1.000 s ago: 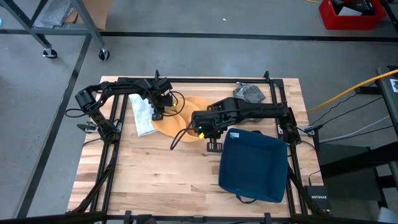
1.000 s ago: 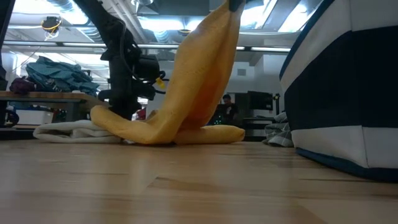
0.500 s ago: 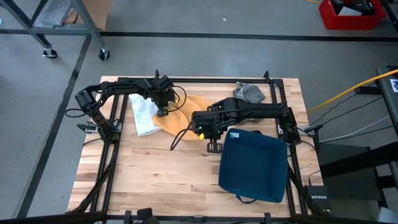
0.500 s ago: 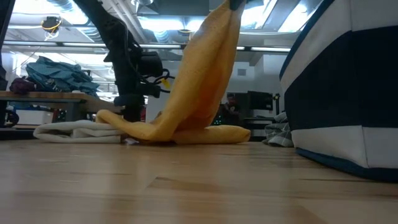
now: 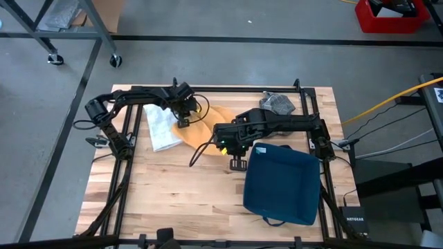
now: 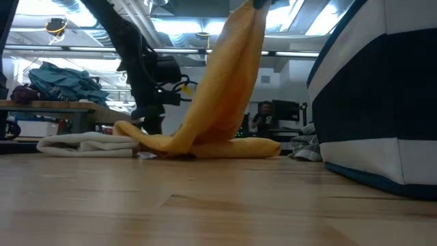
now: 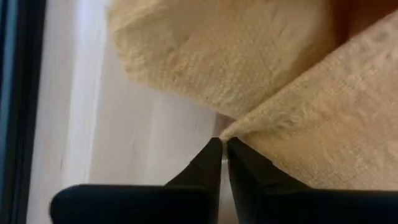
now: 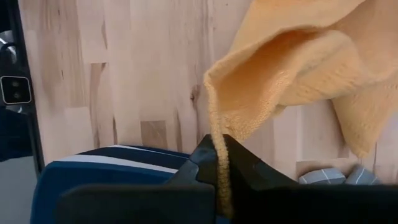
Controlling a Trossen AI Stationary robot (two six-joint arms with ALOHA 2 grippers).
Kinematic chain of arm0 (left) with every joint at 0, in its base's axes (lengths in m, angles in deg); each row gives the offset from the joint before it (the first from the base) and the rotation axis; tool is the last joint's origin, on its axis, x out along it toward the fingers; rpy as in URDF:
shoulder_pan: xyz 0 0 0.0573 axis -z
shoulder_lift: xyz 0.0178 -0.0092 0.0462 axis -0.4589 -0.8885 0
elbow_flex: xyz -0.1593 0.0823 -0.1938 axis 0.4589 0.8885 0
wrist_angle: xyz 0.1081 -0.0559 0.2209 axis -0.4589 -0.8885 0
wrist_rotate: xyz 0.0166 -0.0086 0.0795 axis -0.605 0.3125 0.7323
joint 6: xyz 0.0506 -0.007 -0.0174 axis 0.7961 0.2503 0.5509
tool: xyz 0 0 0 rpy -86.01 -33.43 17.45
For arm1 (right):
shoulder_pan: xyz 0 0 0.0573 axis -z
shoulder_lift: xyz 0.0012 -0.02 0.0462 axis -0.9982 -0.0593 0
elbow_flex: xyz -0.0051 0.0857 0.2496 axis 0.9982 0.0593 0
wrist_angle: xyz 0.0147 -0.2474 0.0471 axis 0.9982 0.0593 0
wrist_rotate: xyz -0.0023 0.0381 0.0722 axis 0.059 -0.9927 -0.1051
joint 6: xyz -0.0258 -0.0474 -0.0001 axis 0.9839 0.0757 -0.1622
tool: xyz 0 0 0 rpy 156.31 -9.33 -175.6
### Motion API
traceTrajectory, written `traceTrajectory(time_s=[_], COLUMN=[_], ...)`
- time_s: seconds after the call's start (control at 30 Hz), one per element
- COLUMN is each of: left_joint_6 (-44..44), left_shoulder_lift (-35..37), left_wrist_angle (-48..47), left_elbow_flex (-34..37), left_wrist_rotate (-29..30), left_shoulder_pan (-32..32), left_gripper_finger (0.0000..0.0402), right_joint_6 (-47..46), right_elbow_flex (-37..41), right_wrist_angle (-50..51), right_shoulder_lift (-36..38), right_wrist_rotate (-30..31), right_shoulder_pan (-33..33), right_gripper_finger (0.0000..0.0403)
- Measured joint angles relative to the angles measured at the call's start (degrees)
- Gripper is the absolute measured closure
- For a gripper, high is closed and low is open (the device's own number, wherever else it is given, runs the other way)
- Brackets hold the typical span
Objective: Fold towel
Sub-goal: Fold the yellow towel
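the yellow towel lay near the table's far edge, one corner lifted high by the right gripper, which was clamped on it. the left gripper pinched another corner low, just right of the white cloth. the fold looked barely begun: no edges met, so matching and flattening remained. compared with a second earlier, the left gripper had shifted right, dragging its corner along.
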Motion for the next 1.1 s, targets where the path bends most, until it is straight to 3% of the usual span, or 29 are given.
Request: traceTrajectory(time_s=[0.1,0.23,0.43,0.7,0.93,1.1], left_joint_6=[-1.94,-4.63,-1.80,6.74,7.60,10.74], left_shoulder_lift=[-1.95,-4.89,-5.32,-1.13,0.68,0.74], left_wrist_angle=[-0.02,0.40,0.29,-2.66,-5.29,-4.99], left_elbow_flex=[0.00,-0.24,-0.22,-1.87,-2.88,-2.97], left_wrist_rotate=[1.91,3.35,3.33,2.24,-6.45,-7.25], left_shoulder_pan=[0.00,0.01,-0.02,-0.22,-0.39,-0.39], left_gripper_finger=[0.0351,0.0282,0.0215,0.0225,0.0229,0.0229], right_joint_6=[-0.01,0.00,0.00,0.02,0.03,0.02], right_elbow_flex=[0.00,0.00,0.00,0.00,0.00,0.00], right_wrist_angle=[-0.02,0.00,-0.02,0.00,0.00,0.00], right_shoulder_lift=[0.00,0.00,0.00,-0.02,-0.02,-0.02], right_wrist_rotate=[-0.22,-0.22,-0.22,-0.22,-0.22,-0.22], right_shoulder_pan=[0.00,0.00,0.00,0.00,0.00,0.00], right_gripper_finger=[0.0391,0.0391,0.0391,0.0391,0.0391,0.0391])
